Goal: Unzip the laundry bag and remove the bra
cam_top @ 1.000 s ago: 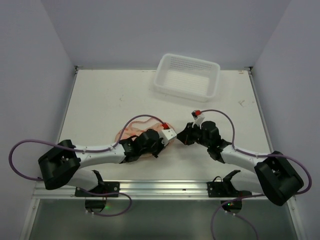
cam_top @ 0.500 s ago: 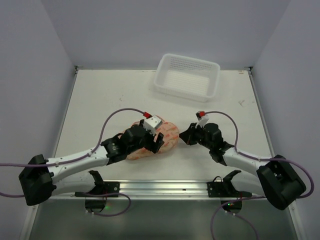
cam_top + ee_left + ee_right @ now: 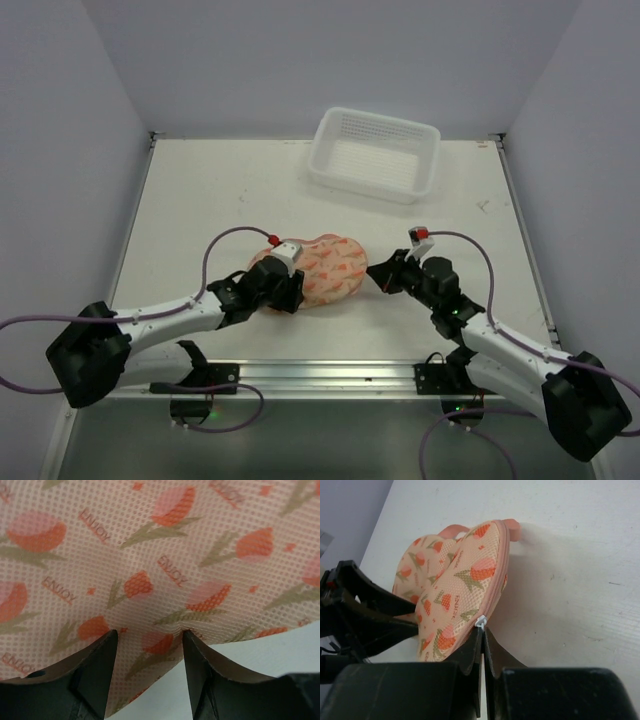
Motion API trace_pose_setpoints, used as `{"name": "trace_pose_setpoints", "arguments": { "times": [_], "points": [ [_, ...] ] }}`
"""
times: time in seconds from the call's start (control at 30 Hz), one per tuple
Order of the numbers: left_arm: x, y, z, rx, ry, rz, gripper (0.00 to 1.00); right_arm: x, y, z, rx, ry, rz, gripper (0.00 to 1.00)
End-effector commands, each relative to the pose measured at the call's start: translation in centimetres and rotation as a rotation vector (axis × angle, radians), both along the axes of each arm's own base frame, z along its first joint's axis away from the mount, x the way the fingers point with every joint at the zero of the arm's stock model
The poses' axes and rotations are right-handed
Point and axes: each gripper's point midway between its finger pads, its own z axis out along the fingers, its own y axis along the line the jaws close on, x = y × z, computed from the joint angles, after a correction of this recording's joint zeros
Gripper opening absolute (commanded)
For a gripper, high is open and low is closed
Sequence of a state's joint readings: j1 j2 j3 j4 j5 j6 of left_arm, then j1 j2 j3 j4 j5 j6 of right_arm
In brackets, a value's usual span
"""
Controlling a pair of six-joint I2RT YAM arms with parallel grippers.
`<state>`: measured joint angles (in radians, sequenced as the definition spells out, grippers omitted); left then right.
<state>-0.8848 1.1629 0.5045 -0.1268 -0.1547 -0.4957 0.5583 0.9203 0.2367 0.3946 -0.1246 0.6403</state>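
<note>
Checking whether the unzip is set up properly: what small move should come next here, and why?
Probably close the left gripper on the laundry bag fabric to anchor it. Its fingers stand open against the mesh, while the right gripper is shut on the zipper pull with the zip looking closed; pulling unanchored would likely just drag the bag.

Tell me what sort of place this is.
Probably a robotics lab test cell, not a home: a white table boxed in by plain wall panels, two arms bolted to a metal rail at its near edge, with a laundry bag and basket as props.
</note>
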Motion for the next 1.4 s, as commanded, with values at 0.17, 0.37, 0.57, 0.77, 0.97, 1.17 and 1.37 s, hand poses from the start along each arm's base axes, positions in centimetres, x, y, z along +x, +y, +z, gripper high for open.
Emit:
{"name": "trace_pose_setpoints", "arguments": {
  "times": [0.17,0.37,0.57,0.77,0.97,1.17,1.37],
  "points": [
    [5.9,-1.9,1.1,-0.057,-0.098,0.073,0.61,-1.8,2.6,0.3,0.017,-0.020,0.119,0.00],
    [10.4,-3.3,2.8,0.010,-0.160,0.093,0.64,-3.3,4.2,-0.5,0.027,-0.006,0.178,0.00],
    [11.7,-1.9,6.9,0.030,-0.269,0.122,0.72,-4.7,5.5,-0.7,0.077,0.016,0.223,0.00],
    [3.6,-6.5,10.4,-0.042,-0.331,-0.250,0.77,-4.7,6.5,-0.7,0.082,0.037,0.219,0.00],
    [0.1,-6.7,5.2,0.093,-0.248,-0.392,0.77,-4.0,6.9,-0.3,0.086,0.038,0.204,0.00],
    [-0.5,-7.1,2.9,0.219,-0.251,-0.426,0.79,-3.7,7.1,0.3,0.084,0.032,0.202,0.00],
    [0.8,-7.0,1.4,0.296,-0.295,-0.399,0.80,-3.8,7.1,0.9,0.083,0.017,0.211,0.00]
  ]
}}
